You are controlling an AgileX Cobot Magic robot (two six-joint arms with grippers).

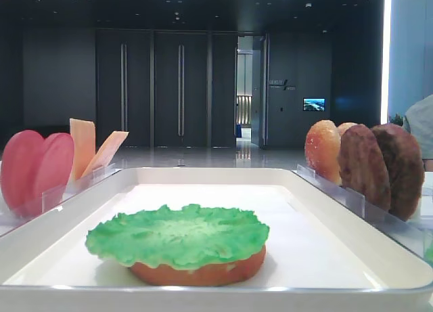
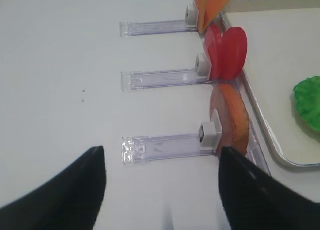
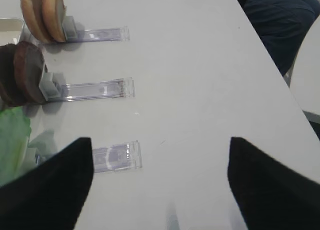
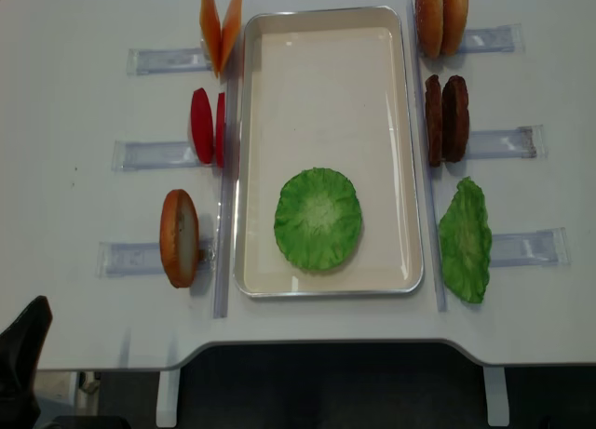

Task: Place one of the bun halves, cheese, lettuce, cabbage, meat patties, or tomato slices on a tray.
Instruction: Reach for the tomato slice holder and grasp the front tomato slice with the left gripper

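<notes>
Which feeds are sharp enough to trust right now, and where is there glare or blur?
Overhead view: sharp, evenly lit, mild sheen on the large white rectangular tray. Low front view: dark background, the tray's near rim soft, the ruffled bright green lettuce leaf clear. Both wrist views: the black end effector fingers are blurred.

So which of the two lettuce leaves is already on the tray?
The lettuce in the middle of the tray, lying flat on an orange bun base. The other leaf stays outside the rim, on the right by its holder.

Lettuce (image 4: 318,219) hides most of the bun base (image 1: 203,271) beneath it on the tray (image 4: 326,47); at three o'clock, a seated person (image 3: 280,25) is cropped by the frame.
</notes>
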